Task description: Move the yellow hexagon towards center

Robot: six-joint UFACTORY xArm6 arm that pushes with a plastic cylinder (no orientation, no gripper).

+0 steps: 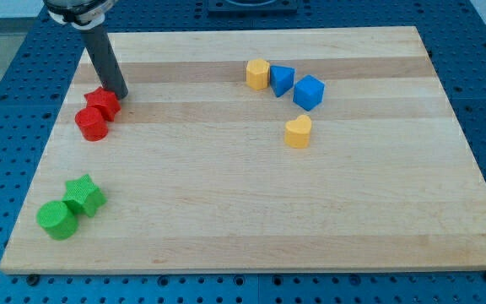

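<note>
The wooden desk [243, 211] fills most of the view, sitting on a blue perforated surface [7, 84] that shows all around it. The arm carries no hand at all, only a straight dark rod [104, 61] coming down from the view's top left, so there is nothing to call open or closed. Its tip [119, 94] rests on the board right against the red star [103, 102], at about two o'clock from it, seemingly touching its edge. Just at seven o'clock from that star, and touching it, stands a red cylinder [92, 124]. The yellow hexagon [258, 73] sits well away from the tip, off toward three o'clock across the board; seen from the board's middle it lies near twelve o'clock, close to the far edge. Immediately at three o'clock from the hexagon is a blue triangle [282, 79], almost touching it, and next beyond that, at about four o'clock, a blue cube [308, 92]. A yellow heart [299, 132] lies alone at about six o'clock from the cube, a little apart. In the board's near left corner, around eight o'clock from the middle, a green star [84, 195] leans against a green cylinder [57, 219], the cylinder at seven o'clock from the star. The middle of the board holds no block.
</note>
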